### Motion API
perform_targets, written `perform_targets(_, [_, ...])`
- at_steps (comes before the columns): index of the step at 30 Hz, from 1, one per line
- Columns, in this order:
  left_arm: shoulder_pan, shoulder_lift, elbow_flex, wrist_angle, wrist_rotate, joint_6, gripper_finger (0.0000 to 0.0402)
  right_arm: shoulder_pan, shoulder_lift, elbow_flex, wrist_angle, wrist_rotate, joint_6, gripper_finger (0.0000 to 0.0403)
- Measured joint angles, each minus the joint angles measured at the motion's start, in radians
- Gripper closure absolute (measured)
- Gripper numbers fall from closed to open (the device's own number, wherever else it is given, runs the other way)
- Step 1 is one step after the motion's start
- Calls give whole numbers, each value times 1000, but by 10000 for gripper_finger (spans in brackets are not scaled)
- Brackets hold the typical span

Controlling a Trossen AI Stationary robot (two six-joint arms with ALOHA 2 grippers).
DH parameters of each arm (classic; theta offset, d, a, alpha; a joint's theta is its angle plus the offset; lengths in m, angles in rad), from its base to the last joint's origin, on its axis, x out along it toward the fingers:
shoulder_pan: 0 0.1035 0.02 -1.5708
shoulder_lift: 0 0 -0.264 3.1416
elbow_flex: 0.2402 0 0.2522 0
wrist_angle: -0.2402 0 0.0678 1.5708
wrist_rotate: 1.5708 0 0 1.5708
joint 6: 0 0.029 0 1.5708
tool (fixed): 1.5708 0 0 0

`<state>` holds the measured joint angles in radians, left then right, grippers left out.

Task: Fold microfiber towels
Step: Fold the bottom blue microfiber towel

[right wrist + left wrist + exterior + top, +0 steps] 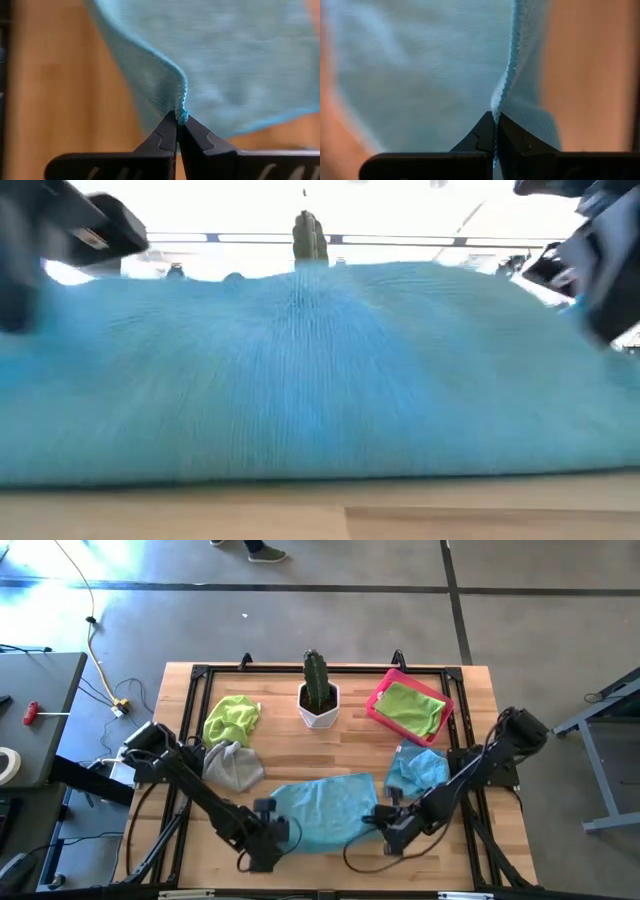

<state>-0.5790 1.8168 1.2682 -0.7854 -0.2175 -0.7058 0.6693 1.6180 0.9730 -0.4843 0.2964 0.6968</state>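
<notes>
Now: left pincer (pixel 268 837) and right pincer (pixel 384 825) each pinch a near corner of the spread light blue towel (pixel 320 805) on the worktop (pixel 280 755).
Done: one green towel (pixel 411 708) lies in the pink tray (pixel 379 697).
Left: crumpled green towel (pixel 232 718), grey towel (pixel 234 767), second blue towel (pixel 417 770).

The spread blue towel (pixel 320 370) hides the lower part of the cactus (pixel 309 235) behind it in the low view.
</notes>
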Motion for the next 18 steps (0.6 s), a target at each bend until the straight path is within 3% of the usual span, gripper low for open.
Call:
perform_targets(6, [65, 0, 0, -174, -48, -26, 401, -98, 0, 0, -50, 86, -93, 403])
perform_targets(18, [157, 13, -14, -228, -185, 46, 401, -259, 0, 0, -136, 85, -133, 403])
